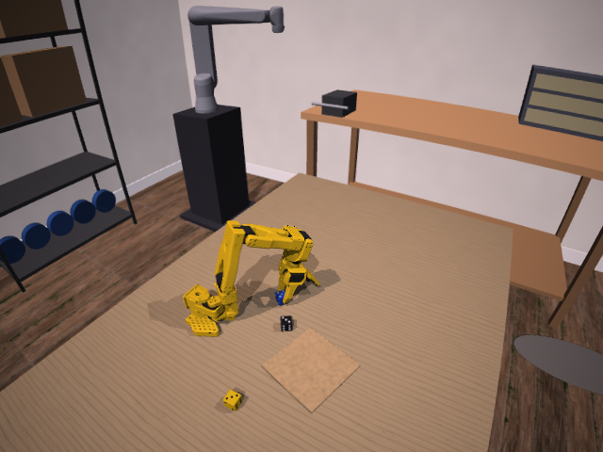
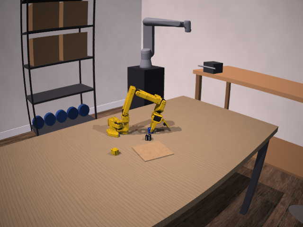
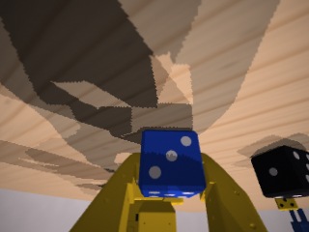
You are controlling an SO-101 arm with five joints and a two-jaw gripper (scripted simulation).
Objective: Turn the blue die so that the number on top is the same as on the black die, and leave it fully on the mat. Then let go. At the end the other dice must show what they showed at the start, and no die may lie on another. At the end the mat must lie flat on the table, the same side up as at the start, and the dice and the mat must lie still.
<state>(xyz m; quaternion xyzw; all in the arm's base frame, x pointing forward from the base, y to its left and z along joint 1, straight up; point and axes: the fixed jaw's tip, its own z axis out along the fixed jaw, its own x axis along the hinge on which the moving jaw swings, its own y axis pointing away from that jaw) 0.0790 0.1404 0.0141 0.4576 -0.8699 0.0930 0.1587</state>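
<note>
My gripper (image 1: pixel 282 298) is shut on the blue die (image 1: pixel 280 297), low over the table and off the mat. In the wrist view the blue die (image 3: pixel 170 160) sits between the two yellow fingers and shows a three on the face toward the camera. It also shows in the exterior view (image 2: pixel 148 129). The black die (image 1: pixel 285 323) lies on the table a little in front of the gripper, between it and the mat; it also shows in the wrist view (image 3: pixel 284 171). The tan square mat (image 1: pixel 310 367) lies flat on the table with nothing on it.
A yellow die (image 1: pixel 232 399) lies on the table to the left of the mat. The arm's yellow base (image 1: pixel 206 311) stands left of the gripper. A grey robot arm on a black pedestal (image 1: pixel 211 163) stands behind the table.
</note>
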